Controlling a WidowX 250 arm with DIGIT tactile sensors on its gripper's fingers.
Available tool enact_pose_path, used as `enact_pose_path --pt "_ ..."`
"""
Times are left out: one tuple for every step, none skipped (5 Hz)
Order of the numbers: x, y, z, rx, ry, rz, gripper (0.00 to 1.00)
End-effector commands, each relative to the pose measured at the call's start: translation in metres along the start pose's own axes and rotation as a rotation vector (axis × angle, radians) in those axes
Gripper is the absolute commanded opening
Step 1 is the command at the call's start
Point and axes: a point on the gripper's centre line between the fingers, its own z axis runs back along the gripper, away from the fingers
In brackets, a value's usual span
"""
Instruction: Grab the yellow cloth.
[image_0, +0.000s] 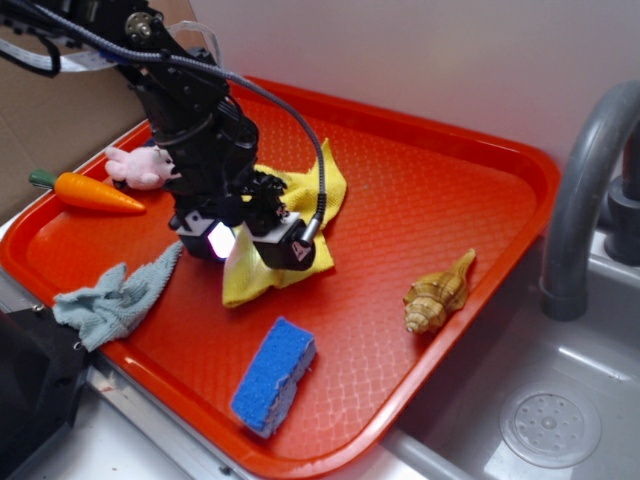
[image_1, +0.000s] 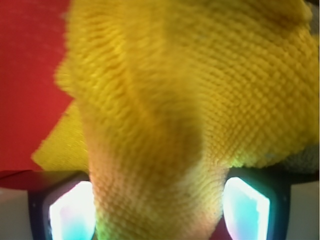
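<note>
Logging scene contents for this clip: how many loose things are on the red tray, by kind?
Cloths: 2, the yellow cloth and the blue-grey cloth
Sponges: 1, the blue sponge
Shells: 1, the seashell
Toy food: 1, the carrot
Soft toys: 1, the pink toy
Total: 6

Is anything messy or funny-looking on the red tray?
The yellow cloth is crumpled, not flat; the wrist view shows a fold of it bunched between the gripper fingers. The small blue-grey cloth is scrunched too, hanging over the red tray edge. The carrot also pokes over the rim. Nothing looks spilled or broken.
</note>
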Motion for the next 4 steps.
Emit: enact_pose_path --pt "0.004 0.010 0.014 0.024 -0.050 -0.001 0.00" --pt "0.005 0.016 0.017 0.044 -0.050 -0.019 0.00" --pt "0.006 0.025 0.037 0.161 0.015 -0.172 0.00" --pt "-0.007 0.055 0.095 0.152 0.027 -0.270 0.00"
